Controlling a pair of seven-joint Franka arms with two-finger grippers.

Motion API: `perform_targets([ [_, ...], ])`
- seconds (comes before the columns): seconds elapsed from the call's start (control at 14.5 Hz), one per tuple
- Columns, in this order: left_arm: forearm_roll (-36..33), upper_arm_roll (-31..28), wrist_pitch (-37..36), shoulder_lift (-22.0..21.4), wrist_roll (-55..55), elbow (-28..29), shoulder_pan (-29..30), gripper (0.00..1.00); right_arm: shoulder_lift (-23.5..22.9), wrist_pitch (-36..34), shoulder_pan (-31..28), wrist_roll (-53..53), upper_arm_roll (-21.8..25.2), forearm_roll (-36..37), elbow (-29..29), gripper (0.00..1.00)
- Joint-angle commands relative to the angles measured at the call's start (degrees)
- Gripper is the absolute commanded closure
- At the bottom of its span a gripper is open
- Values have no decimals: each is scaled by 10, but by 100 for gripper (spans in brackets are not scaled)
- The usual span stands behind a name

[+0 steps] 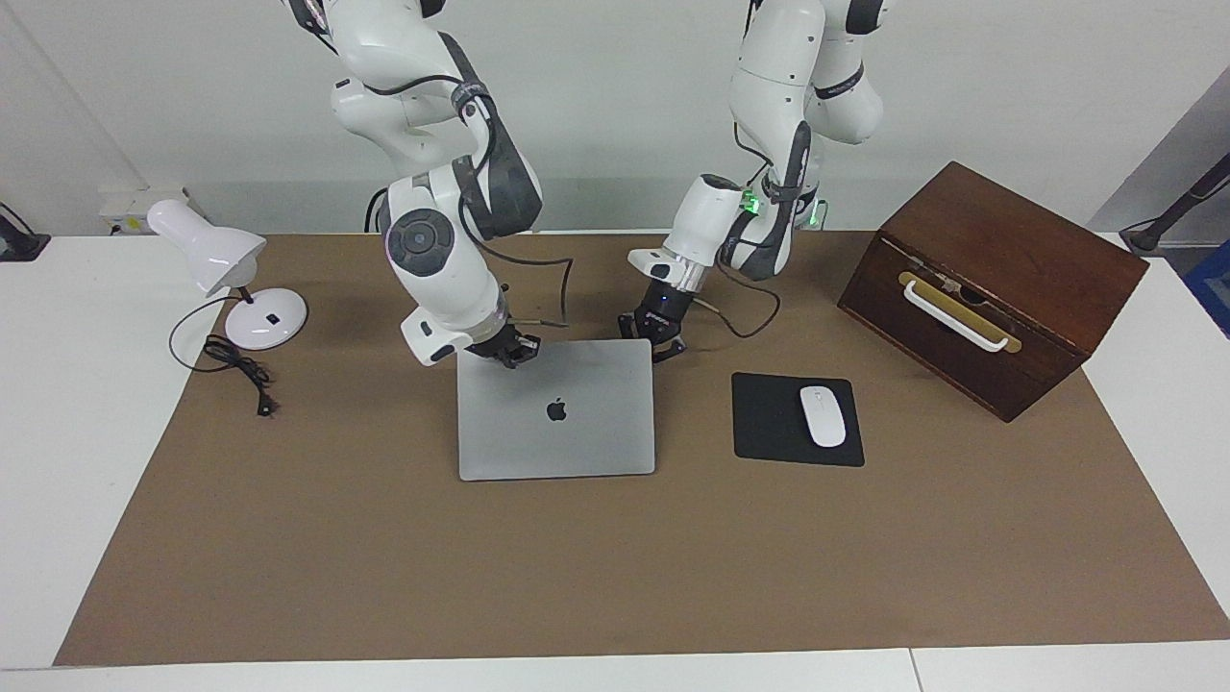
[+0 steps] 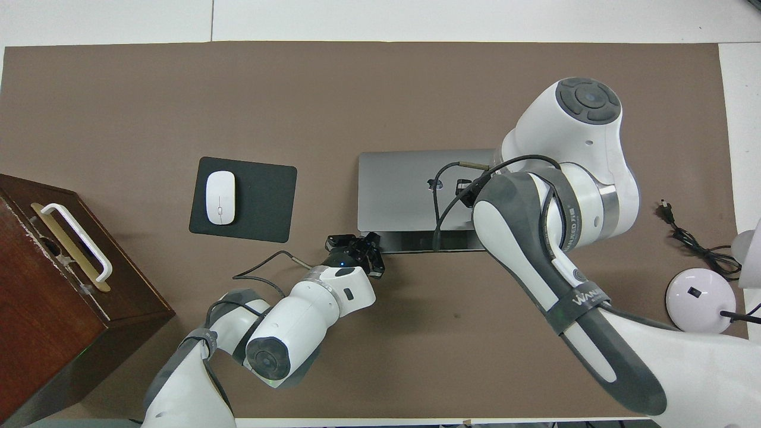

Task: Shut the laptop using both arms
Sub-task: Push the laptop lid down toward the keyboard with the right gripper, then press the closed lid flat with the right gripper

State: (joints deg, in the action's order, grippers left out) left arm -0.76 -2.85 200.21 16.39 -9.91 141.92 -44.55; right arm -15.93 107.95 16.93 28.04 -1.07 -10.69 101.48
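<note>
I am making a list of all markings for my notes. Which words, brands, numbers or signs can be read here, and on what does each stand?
Apple logo, a sign without letters: on the laptop lid.
"WAN...", white letters cut off by the curve: on the grey strap of the right arm.
Small white lettering on the left gripper: too small to read.
No other text can be read.

White table (image 1: 86, 481) under a brown mat (image 1: 615, 557). Plain pale wall (image 1: 596, 115) at the robots' end. White desk lamp (image 1: 226, 269), dark wooden box (image 1: 999, 279), black mouse pad (image 1: 769, 423).
</note>
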Motion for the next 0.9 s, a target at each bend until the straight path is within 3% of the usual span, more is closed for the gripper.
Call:
perform_targets([
  [0.0, -12, -2, 6, 34, 5, -7, 3, 100, 19, 22, -1, -11, -2, -13, 33, 100],
  [0.83, -12, -1, 6, 37, 17, -6, 6, 100, 18, 64, 0, -16, -2, -14, 52, 100],
])
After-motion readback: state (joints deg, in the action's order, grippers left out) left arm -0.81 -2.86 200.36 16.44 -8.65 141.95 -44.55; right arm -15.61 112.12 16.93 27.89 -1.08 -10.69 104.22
